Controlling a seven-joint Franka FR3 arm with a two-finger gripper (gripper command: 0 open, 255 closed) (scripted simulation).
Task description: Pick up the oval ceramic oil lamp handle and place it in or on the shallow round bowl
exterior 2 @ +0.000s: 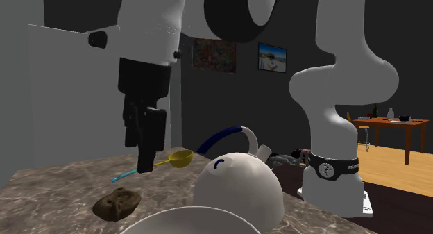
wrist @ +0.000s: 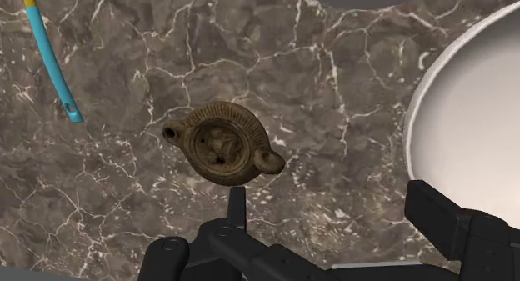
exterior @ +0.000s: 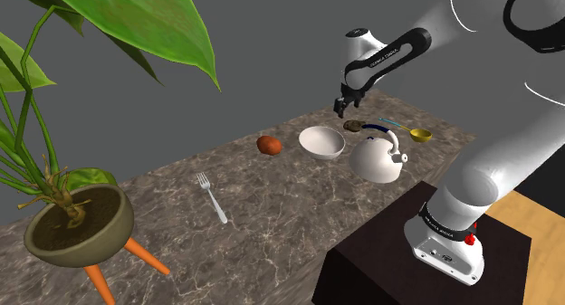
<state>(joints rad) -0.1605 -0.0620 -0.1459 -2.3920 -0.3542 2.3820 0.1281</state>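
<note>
The oil lamp is a brown oval piece with a spout and a small loop handle, lying flat on the marble counter. It lies just beyond the shallow white bowl, whose rim curves in next to it. My black gripper hangs open above the lamp without touching it. In the wrist view the gripper has its fingers wide apart, with the lamp ahead of one finger rather than between the two. In the second exterior view the gripper hovers well above the lamp.
A white kettle with a dark blue handle stands beside the bowl, nearer the stand. A yellow scoop with a light blue handle lies past the lamp. A brown-orange object, a fork and a potted plant sit further along the counter.
</note>
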